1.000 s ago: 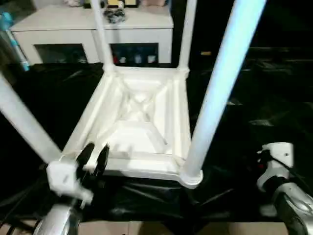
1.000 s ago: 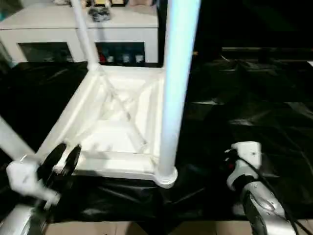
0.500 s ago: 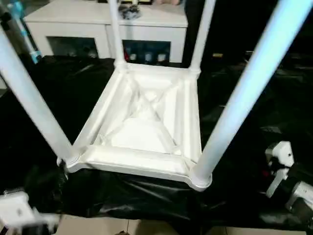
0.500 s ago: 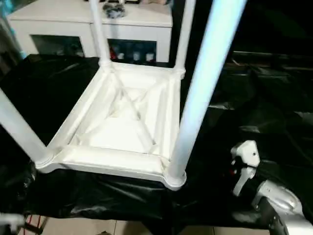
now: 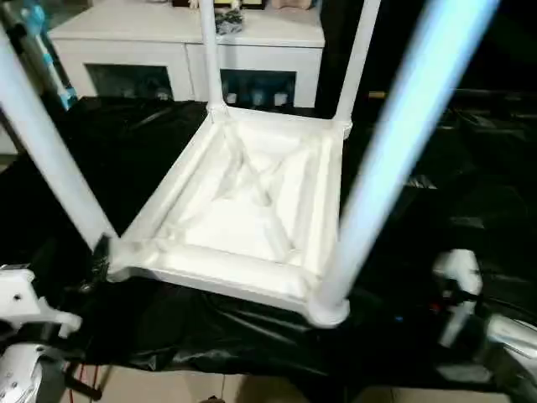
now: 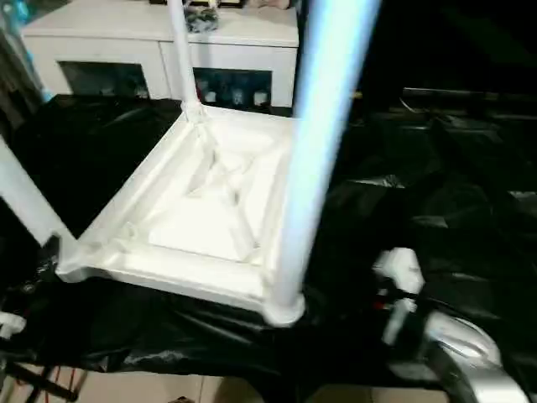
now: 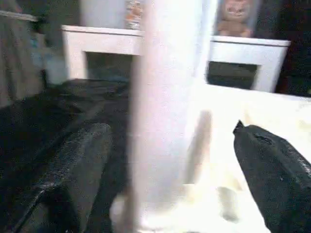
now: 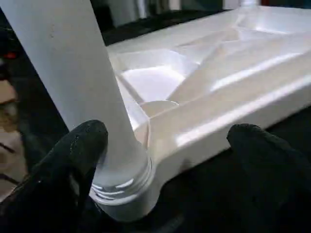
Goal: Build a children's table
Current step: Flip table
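The children's table (image 5: 243, 210) lies upside down on the black cloth, ribbed underside up. All four white legs stand in its corner sockets. The near left leg (image 5: 50, 151) and the near right leg (image 5: 394, 159) rise steeply past the camera. My left gripper (image 7: 168, 130) is open, its black fingers (image 7: 73, 174) spread wide on either side of the near left leg without touching it. My right gripper (image 8: 167, 133) is open too. It faces the near right corner socket (image 8: 121, 189), apart from the plastic.
The black-draped work table (image 5: 101, 151) ends just in front of the near corners, with bare floor (image 5: 168, 386) below. A white cabinet with glass doors (image 5: 185, 50) stands behind it. Black cloth stretches to the right (image 5: 470, 185).
My left gripper has moved to the near left leg, and its fingers have spread apart. The camera has shifted. The children's table has turned a little.
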Controlling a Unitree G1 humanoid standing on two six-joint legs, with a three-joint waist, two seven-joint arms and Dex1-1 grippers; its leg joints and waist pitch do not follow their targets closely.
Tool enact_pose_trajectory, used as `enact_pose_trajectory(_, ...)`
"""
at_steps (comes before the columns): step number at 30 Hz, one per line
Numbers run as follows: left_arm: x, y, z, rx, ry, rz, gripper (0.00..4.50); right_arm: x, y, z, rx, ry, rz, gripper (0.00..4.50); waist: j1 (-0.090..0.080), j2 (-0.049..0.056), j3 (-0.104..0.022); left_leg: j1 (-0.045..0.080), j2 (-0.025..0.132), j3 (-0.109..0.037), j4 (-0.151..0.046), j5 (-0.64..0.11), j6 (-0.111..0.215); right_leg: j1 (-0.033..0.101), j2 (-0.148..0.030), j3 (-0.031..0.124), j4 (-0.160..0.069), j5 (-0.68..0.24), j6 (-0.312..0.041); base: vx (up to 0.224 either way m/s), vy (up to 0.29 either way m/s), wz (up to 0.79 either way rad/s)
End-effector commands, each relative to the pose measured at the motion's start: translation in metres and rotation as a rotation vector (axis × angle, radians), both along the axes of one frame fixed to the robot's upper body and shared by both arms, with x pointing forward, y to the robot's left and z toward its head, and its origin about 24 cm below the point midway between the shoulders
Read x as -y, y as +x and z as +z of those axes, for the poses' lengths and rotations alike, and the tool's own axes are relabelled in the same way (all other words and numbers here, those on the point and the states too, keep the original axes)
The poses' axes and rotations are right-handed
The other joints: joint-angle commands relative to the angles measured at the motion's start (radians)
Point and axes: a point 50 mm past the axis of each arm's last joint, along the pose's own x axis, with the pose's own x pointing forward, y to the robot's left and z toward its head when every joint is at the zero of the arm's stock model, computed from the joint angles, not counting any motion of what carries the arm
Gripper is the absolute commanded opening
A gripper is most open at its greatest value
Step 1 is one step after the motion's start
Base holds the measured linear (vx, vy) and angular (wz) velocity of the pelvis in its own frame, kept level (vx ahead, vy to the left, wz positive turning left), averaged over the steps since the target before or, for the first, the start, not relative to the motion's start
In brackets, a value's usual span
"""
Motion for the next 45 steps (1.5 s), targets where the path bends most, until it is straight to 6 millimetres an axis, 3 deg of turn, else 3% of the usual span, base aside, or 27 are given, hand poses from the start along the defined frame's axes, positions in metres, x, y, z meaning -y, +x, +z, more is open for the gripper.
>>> enact_pose_trajectory(1,0.002,0.001,0.0,-0.009,-0.015,-0.049,4.43,-0.002,0.004,0.002,0.024,-0.012,0.017,4.5,0.003,-0.002,-0.03,0.004,0.076,-0.035,-0.095,-0.221,0.023,0.019,-0.08,0.048,-0.071,-0.065,-0.181,0.0,0.0,0.0)
enact_pose_trajectory(5,0.001,0.005,-0.002,-0.028,-0.007,-0.076,4.43,-0.006,0.01,0.0,0.036,-0.02,0.029,4.5,0.001,-0.003,-0.028,0.005,0.074,-0.032,-0.095,-0.229,0.028,0.015,-0.078,0.048,-0.073,-0.097,-0.189,0.0,0.0,0.0)
enact_pose_trajectory(6,-0.007,0.014,-0.007,-0.068,0.01,-0.07,4.43,-0.01,0.012,0.0,0.037,-0.017,0.05,4.5,0.001,-0.012,-0.025,0.007,0.074,-0.03,-0.097,-0.244,0.027,0.013,-0.077,0.05,-0.078,-0.145,-0.179,0.0,0.0,0.0)
enact_pose_trajectory(8,-0.013,0.021,-0.01,-0.088,-0.005,-0.062,4.43,-0.012,0.013,0.0,0.03,-0.009,0.073,4.5,0.004,-0.007,-0.027,0.012,0.072,-0.031,-0.097,-0.243,0.021,0.01,-0.08,0.051,-0.079,-0.172,-0.169,0.0,0.0,0.0)
enact_pose_trajectory(13,-0.032,0.035,-0.008,-0.09,-0.037,-0.002,4.43,-0.007,0.013,0.001,0.03,-0.033,0.088,4.5,0.009,-0.004,-0.033,0.013,0.073,-0.032,-0.097,-0.223,0.012,0.012,-0.077,0.049,-0.072,-0.1,-0.179,0.0,0.0,0.0)
enact_pose_trajectory(17,-0.041,0.043,0.0,-0.06,-0.086,0.025,4.43,0.003,0.016,0.002,0.043,-0.059,0.081,4.5,0.013,-0.006,-0.038,0.011,0.075,-0.031,-0.091,-0.181,0.025,0.016,-0.079,0.047,-0.06,0.018,-0.216,0.0,0.0,0.0)
enact_pose_trajectory(21,-0.042,0.057,0.001,-0.07,-0.128,-0.051,4.43,0.004,0.019,0.006,0.053,-0.076,0.105,4.5,0.016,-0.012,-0.036,0.012,0.072,-0.027,-0.09,-0.168,0.042,0.017,-0.08,0.047,-0.061,0.001,-0.224,0.0,0.0,0.0)
enact_pose_trajectory(26,-0.027,0.07,-0.002,-0.119,-0.093,-0.245,4.43,0.0,0.025,0.009,0.069,-0.08,0.149,4.5,0.016,-0.009,-0.036,0.014,0.076,-0.027,-0.094,-0.184,0.031,0.015,-0.082,0.048,-0.061,-0.03,-0.229,0.0,0.0,0.0)
enact_pose_trajectory(29,-0.022,0.074,-0.003,-0.13,-0.084,-0.291,4.43,-0.003,0.025,0.009,0.06,-0.072,0.183,4.5,0.018,-0.009,-0.038,0.014,0.079,-0.027,-0.092,-0.174,0.031,0.018,-0.084,0.048,-0.058,0.006,-0.241,0.0,0.0,0.0)
enact_pose_trajectory(30,-0.018,0.075,-0.006,-0.159,-0.089,-0.324,4.43,-0.004,0.025,0.009,0.058,-0.083,0.212,4.5,0.018,-0.001,-0.039,0.013,0.079,-0.028,-0.092,-0.17,0.033,0.018,-0.084,0.047,-0.057,0.024,-0.244,0.0,0.0,0.0)
enact_pose_trajectory(31,-0.017,0.075,-0.007,-0.17,-0.096,-0.333,4.29,-0.003,0.025,0.009,0.058,-0.087,0.22,4.5,0.018,-0.005,-0.04,0.013,0.078,-0.027,-0.09,-0.167,0.036,0.019,-0.083,0.046,-0.055,0.037,-0.249,0.0,0.0,0.0)
enact_pose_trajectory(33,-0.014,0.073,-0.013,-0.207,-0.094,-0.331,4.17,0.0,0.024,0.008,0.057,-0.101,0.225,4.5,0.021,0.0,-0.039,0.014,0.079,-0.026,-0.09,-0.171,0.039,0.018,-0.085,0.046,-0.055,0.037,-0.256,0.0,0.0,0.0)
enact_pose_trajectory(39,0.004,0.058,-0.031,-0.293,-0.106,-0.315,3.7,0.015,0.011,0.008,0.043,-0.126,0.163,4.5,0.025,-0.001,-0.038,0.011,0.087,-0.026,-0.091,-0.178,0.047,0.022,-0.089,0.047,-0.059,0.038,-0.259,0.0,0.0,0.0)
enact_pose_trajectory(42,0.014,0.056,-0.033,-0.293,-0.117,-0.321,3.42,0.02,0.004,0.007,0.028,-0.128,0.14,4.5,0.027,0.001,-0.032,0.013,0.084,-0.021,-0.093,-0.203,0.056,0.016,-0.086,0.049,-0.068,-0.03,-0.245,0.0,0.0,0.0)
enact_pose_trajectory(45,0.027,0.057,-0.032,-0.282,-0.135,-0.309,3.22,0.026,-0.006,0.006,0.004,-0.142,0.131,4.5,0.031,0.004,-0.029,0.014,0.089,-0.02,-0.097,-0.244,0.036,0.016,-0.089,0.052,-0.078,-0.115,-0.227,0.0,0.0,0.0)
